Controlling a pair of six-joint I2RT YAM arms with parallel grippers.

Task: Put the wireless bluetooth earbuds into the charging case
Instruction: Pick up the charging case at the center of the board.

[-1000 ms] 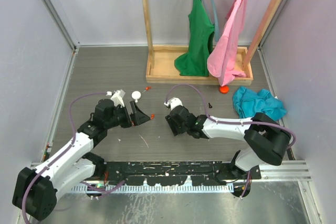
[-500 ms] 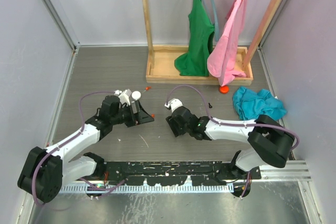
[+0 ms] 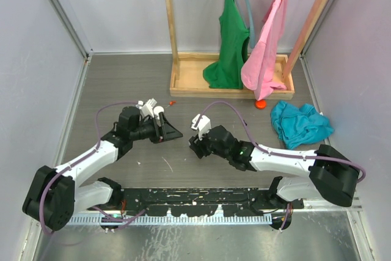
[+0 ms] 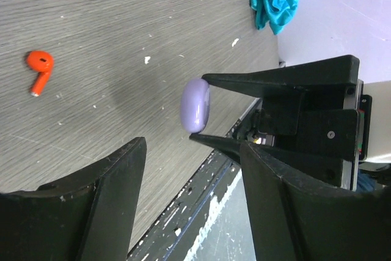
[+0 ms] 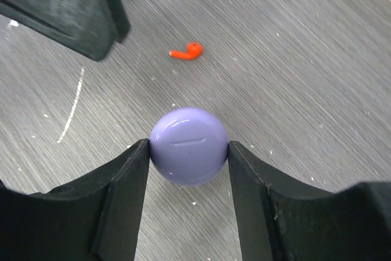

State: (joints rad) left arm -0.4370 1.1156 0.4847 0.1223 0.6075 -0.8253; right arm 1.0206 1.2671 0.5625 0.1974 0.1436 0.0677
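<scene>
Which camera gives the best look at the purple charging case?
Right wrist: the purple charging case sits centred, clamped in the right gripper. Left wrist shows it edge-on; the top view hides it.

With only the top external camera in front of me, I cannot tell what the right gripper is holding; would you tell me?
Observer: The right gripper is shut on the lilac charging case, gripping it from both sides.
Operator: Thank you. Is the case open?
Observer: It looks closed; only a thin seam shows across it.
Operator: And is the left gripper carrying anything?
Observer: No, the left gripper is open, with nothing between its fingers.
</scene>
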